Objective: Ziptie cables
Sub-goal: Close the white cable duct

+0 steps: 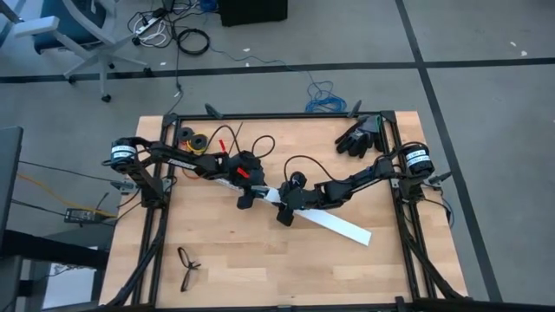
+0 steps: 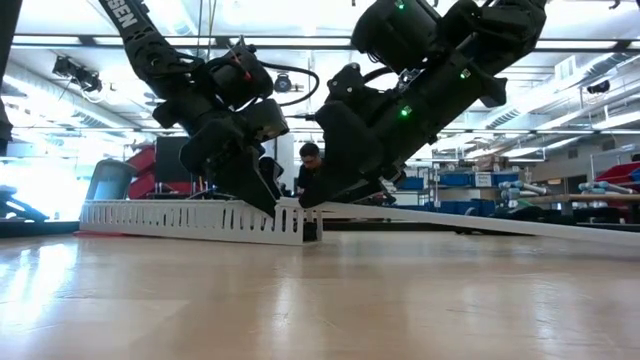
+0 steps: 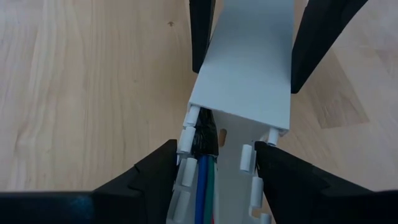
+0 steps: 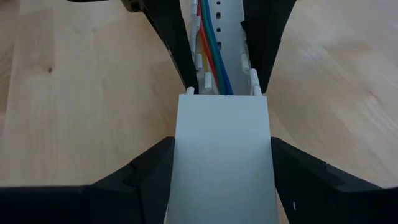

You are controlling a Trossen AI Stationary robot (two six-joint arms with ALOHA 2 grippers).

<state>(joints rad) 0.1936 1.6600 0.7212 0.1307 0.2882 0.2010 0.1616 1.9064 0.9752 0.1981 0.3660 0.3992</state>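
Observation:
A long white slotted rail [image 1: 217,178] lies on the table, and a flat white cover [image 1: 334,223] meets its open end. Coloured wires [image 4: 214,50], blue, green, orange and red, run along the rail's channel, with a black wrap [image 3: 205,140] near the rail's end. My left gripper [image 1: 247,195] is shut on the rail's end and my right gripper [image 1: 286,210] is shut on the cover, facing it closely. No thin black ziptie shows in any view. My left gripper [image 3: 217,163] pinches the slotted rail by its two side walls [image 3: 186,134], right at its open end, with the fingers [image 3: 155,180] slanting down across the rail. The rail lies along the table [image 2: 190,222]. My right gripper [image 4: 222,155] pinches the flat white cover by its long edges [image 4: 180,143], close to the end [image 4: 222,102] that meets the rail. The fingers [image 4: 292,171] slant down across it. The cover's free part [image 2: 500,222] runs out toward the table's right, near side.
Black gloves [image 1: 360,137] lie at the far right corner. A red and yellow wire with black spools [image 1: 195,140] sits at the far left. A small dark spectacle-like object [image 1: 186,264] lies near the near left edge. Bare wood [image 1: 286,269] spreads along the near side.

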